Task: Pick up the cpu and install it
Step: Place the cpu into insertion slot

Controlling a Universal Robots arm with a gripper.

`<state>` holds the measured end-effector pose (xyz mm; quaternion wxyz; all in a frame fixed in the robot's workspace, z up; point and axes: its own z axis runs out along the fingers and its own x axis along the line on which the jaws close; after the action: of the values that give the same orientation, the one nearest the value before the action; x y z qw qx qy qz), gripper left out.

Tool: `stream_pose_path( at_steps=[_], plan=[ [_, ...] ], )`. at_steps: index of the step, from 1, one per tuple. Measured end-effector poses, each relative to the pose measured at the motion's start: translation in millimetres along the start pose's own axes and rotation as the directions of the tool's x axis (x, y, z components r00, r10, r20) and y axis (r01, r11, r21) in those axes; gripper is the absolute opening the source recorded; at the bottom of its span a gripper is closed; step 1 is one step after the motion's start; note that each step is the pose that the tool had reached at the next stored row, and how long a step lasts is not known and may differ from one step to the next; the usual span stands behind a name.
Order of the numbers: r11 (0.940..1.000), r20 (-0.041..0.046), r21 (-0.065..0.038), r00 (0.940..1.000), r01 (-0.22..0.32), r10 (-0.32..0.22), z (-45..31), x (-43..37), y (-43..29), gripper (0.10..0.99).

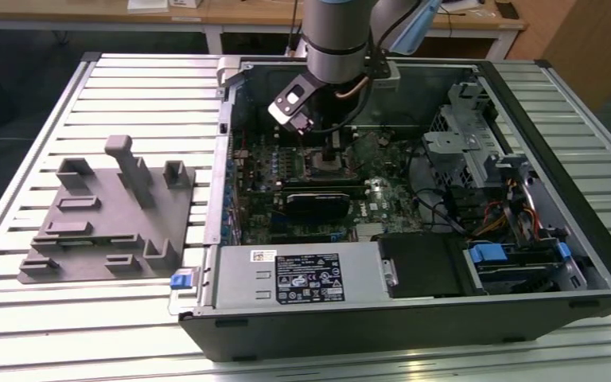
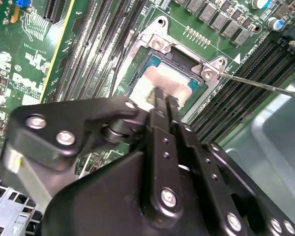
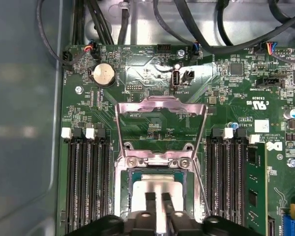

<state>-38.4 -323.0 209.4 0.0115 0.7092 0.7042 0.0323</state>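
Your gripper (image 3: 158,197) is closing empty over the cpu (image 3: 141,189) in the socket (image 3: 160,161). Press lightly, square to the socket.

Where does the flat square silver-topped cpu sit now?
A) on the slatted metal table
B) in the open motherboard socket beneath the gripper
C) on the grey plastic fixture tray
B: both wrist views show the silver-topped cpu lying in the metal-framed socket, the black gripper right over it.
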Motion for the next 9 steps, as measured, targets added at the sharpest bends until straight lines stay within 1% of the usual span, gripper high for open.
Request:
stream_pose_path(
  at_steps=[1, 3, 9],
  plan=[
    [1.0000, 0.0001, 0.000, 1.0000, 0.000, 0.000, -0.7, 0.0, 0.0, 0.122],
    [1.0000, -0.0001, 0.000, 1.0000, 0.000, 0.000, -2.0, 0.1, 0.1, 0.106],
    [1.0000, 0.0000, 0.000, 1.0000, 0.000, 0.000, -5.7, 0.2, 0.3, 0.106]
  ],
)
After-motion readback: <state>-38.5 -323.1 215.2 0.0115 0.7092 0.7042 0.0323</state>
